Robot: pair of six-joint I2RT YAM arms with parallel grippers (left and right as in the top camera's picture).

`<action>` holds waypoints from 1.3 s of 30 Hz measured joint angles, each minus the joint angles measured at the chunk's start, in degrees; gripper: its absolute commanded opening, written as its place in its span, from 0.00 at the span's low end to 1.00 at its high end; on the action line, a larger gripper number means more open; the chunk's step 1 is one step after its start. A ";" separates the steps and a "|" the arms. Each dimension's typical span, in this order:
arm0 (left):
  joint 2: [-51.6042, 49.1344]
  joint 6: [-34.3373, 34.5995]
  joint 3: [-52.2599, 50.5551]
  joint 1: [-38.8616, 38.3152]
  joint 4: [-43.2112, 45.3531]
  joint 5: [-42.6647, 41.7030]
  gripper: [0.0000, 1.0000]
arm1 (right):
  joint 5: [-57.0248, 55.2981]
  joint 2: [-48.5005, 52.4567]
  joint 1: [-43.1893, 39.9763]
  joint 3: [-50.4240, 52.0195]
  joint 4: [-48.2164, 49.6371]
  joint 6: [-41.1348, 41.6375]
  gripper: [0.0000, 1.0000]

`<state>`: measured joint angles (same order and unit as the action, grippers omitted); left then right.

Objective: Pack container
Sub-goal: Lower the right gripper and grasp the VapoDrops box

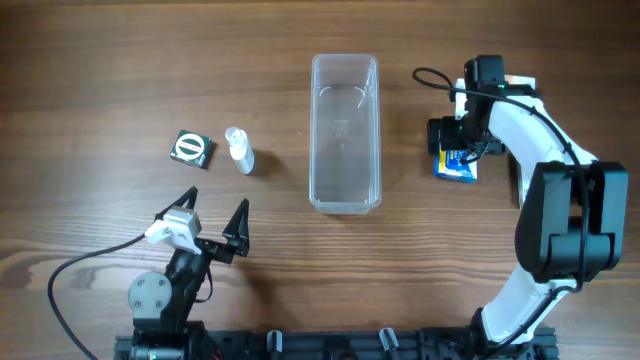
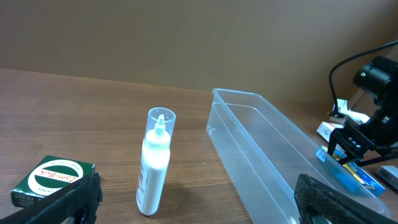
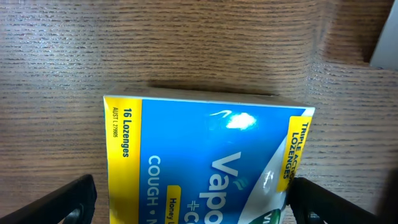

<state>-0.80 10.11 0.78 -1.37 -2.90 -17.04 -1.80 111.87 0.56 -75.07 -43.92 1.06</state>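
The clear plastic container (image 1: 345, 205) lies lengthwise at the table's middle and holds nothing; the left wrist view shows it on the right (image 2: 267, 155). My right gripper (image 1: 458, 135) is open, low over a blue and yellow lozenge box (image 1: 457, 168) right of the container. In the right wrist view its fingers (image 3: 193, 199) straddle the box (image 3: 205, 155) without closing on it. My left gripper (image 1: 213, 212) is open and empty near the front left (image 2: 196, 196). A small white bottle (image 1: 240, 151) (image 2: 154, 168) and a green box (image 1: 191, 148) (image 2: 53, 177) lie beyond it.
A white box (image 1: 518, 82) lies at the far right behind the right arm, also visible in the left wrist view (image 2: 328, 130). The right arm's black cable (image 1: 430, 75) loops near the container's far right corner. Bare wood lies between the bottle and the container.
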 measured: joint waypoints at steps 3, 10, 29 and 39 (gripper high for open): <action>0.00 0.00 0.00 0.00 0.00 0.00 1.00 | 0.09 0.04 0.00 0.00 0.09 0.66 1.00; 0.00 0.00 0.00 0.00 0.00 0.00 1.00 | 1.81 0.04 -0.04 0.00 0.31 0.83 1.00; 0.00 0.00 0.00 0.00 0.00 0.00 1.00 | 7.82 -3.34 -0.22 0.00 0.26 1.25 1.00; 0.00 0.00 0.00 0.00 0.00 0.00 1.00 | 1.07 -3.48 -0.22 0.00 -1.92 1.25 1.00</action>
<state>-0.80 10.11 0.78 -1.37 -2.90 -17.04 -0.73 108.40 0.34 -75.07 -45.84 2.31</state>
